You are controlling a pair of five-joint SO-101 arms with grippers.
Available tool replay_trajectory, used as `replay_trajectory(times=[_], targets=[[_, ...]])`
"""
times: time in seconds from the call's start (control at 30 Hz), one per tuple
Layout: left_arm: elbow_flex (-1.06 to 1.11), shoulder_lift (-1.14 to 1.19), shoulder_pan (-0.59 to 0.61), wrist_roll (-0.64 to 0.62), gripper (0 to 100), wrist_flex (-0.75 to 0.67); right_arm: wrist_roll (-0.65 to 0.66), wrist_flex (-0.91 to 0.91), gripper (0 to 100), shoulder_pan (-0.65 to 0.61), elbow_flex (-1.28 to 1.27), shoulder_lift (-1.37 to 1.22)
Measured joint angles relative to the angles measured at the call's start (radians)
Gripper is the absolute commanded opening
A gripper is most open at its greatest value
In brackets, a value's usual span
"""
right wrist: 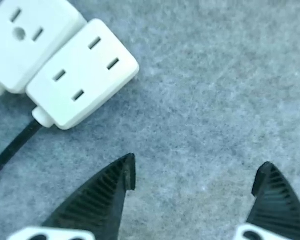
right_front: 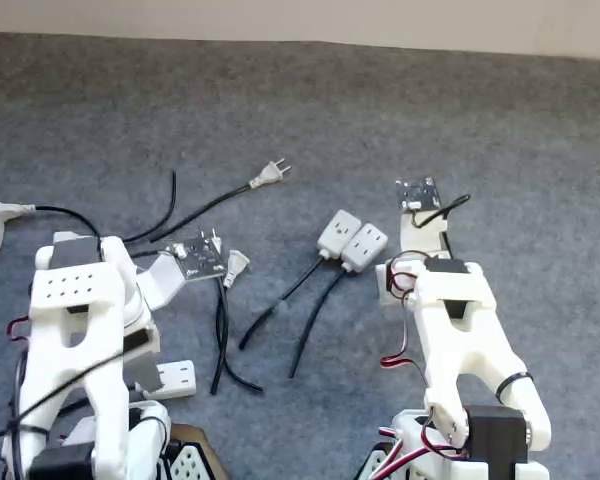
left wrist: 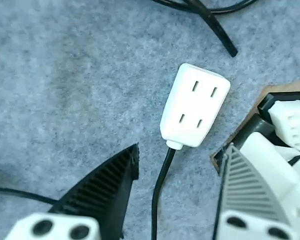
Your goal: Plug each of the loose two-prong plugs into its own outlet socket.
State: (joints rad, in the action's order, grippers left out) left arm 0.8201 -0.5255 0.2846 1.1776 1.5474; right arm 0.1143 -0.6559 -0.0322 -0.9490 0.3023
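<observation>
left claw point(left wrist: 182, 150) spread apart by a white socket point(left wrist: 194, 106), lower left of the high view; right claw point(right wrist: 197, 162) likewise apart near paired sockets point(right wrist: 80, 82) at centre. on the grey desk point(right_front: 500, 120), one loose plug point(right_front: 270, 175) lies upper centre, a second plug point(right_front: 237, 265) below it.

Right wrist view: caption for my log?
Open right gripper above grey carpet, beside a double outlet socket touching a three-hole outlet socket.

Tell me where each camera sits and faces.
High view: fixed above the table, looking down on the left arm and right arm.
Left wrist view: on that wrist, looking past the open left gripper at a single socket.
Right wrist view: on that wrist, looking past the open right gripper at the paired sockets.
Shared: single socket and paired sockets also show in the high view.
</observation>
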Motion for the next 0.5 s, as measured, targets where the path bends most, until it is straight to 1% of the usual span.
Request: replay_trajectory(times=[0.13,0.2,0.3,0.5], targets=[[-0.018,-0.038,0.000,0.020,28,0.017,0.000,0.000,35.3,0.000,0.000,0.000],[-0.003,-0.046,-0.012,0.066,28,0.017,0.000,0.000,35.3,0.000,0.000,0.000],[0.054,-0.049,-0.061,0.126,28,0.000,0.000,0.000,35.3,0.000,0.000,0.000],[0.189,-0.049,-0.163,0.098,31,-0.216,0.000,0.000,35.3,0.000,0.000,0.000]])
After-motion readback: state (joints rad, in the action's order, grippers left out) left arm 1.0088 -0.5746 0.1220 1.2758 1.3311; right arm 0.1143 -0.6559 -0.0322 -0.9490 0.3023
